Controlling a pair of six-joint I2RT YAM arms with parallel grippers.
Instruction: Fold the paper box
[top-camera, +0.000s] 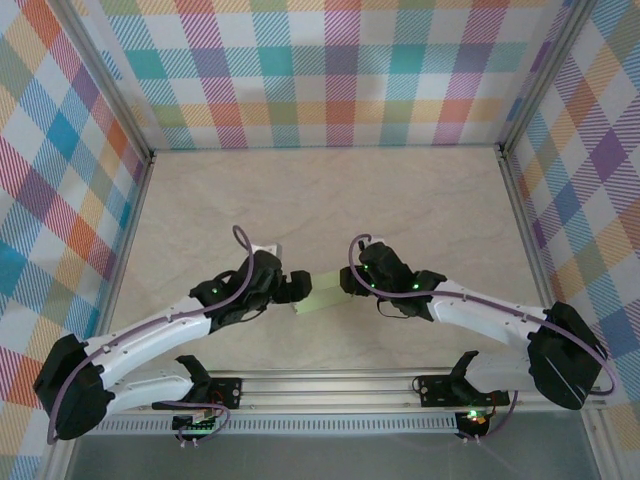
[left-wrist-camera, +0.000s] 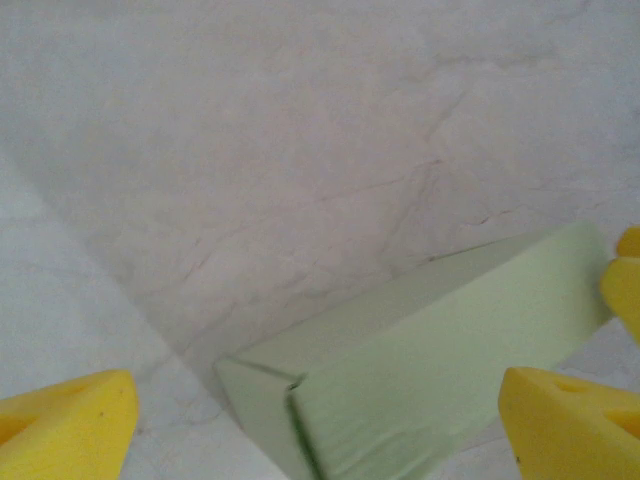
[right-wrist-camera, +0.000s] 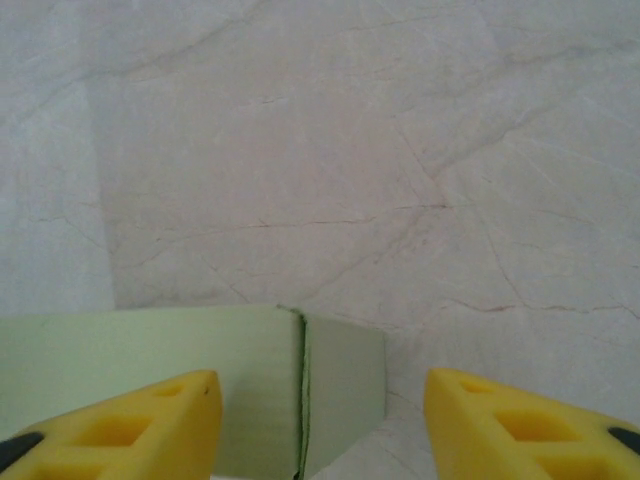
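Two arms: both reach in from the sides and meet near the middle of the table (top-camera: 330, 200).
Paper box (top-camera: 322, 297): it is pale green and shaped like a long little box. It lies flat on the table, between the two grippers, closer to the arm bases than to the back wall.
Left gripper (top-camera: 298, 290): it sits at the left end of the box. In the left wrist view its yellow fingers (left-wrist-camera: 60, 425) are spread wide. The box (left-wrist-camera: 430, 370) lies between them. One finger is well off the box; the other is just beside it.
Right gripper (top-camera: 350, 285): it sits at the right end of the box. In the right wrist view its yellow fingers (right-wrist-camera: 520, 420) are apart too. One finger is over the box (right-wrist-camera: 150, 370); the other is clear of it, above bare table.
Box end: a thin dark line runs across the box near its right end.
Table top: pale stone look with thin brown lines.
Walls (top-camera: 330, 70): checks in many colours.
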